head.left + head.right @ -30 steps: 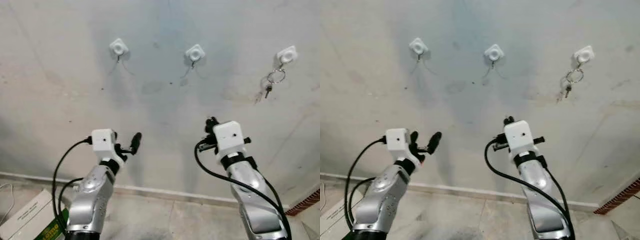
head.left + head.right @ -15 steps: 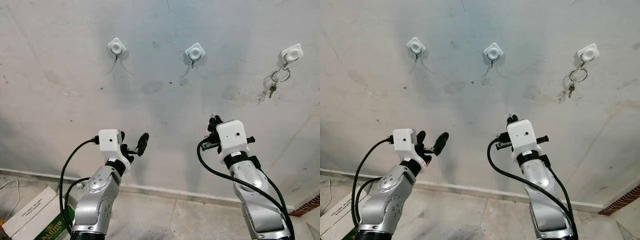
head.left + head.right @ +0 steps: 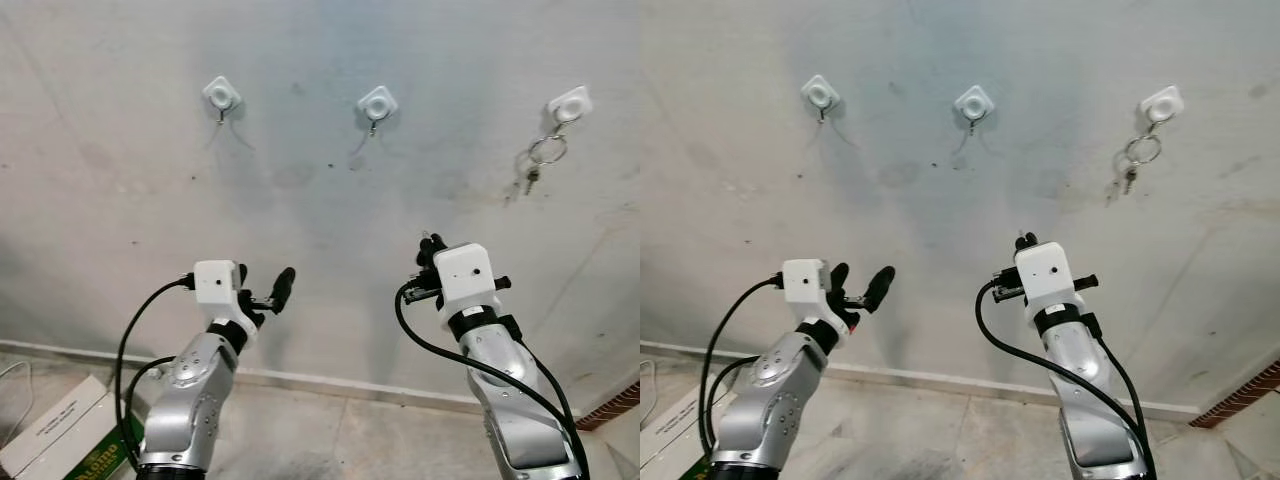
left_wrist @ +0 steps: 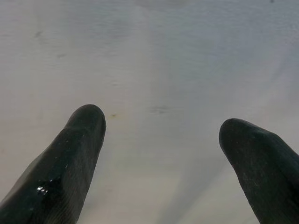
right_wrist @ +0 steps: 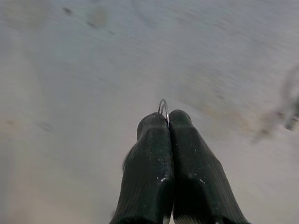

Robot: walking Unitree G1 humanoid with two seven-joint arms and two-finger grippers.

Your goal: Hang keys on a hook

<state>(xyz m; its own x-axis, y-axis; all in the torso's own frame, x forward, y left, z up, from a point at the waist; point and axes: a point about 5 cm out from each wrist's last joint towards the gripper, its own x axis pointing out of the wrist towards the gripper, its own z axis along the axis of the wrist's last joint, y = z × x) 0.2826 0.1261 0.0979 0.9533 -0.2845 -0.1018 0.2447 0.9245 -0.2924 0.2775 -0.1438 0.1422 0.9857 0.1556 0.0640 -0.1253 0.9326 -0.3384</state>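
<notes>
Three white hooks on grey wall: left hook point(image 3: 221, 95), middle hook point(image 3: 377, 102), right hook point(image 3: 570, 103). Right hook already carries a set of keys point(image 3: 537, 160) on a ring. Right end effector point(image 5: 167, 122) raised below and between middle and right hooks, fingers pinched together on a thin key ring point(image 5: 163, 107) (only its wire loop shows above the tips). Left end effector point(image 4: 161, 126) spread wide, holding nothing, facing bare wall.
</notes>
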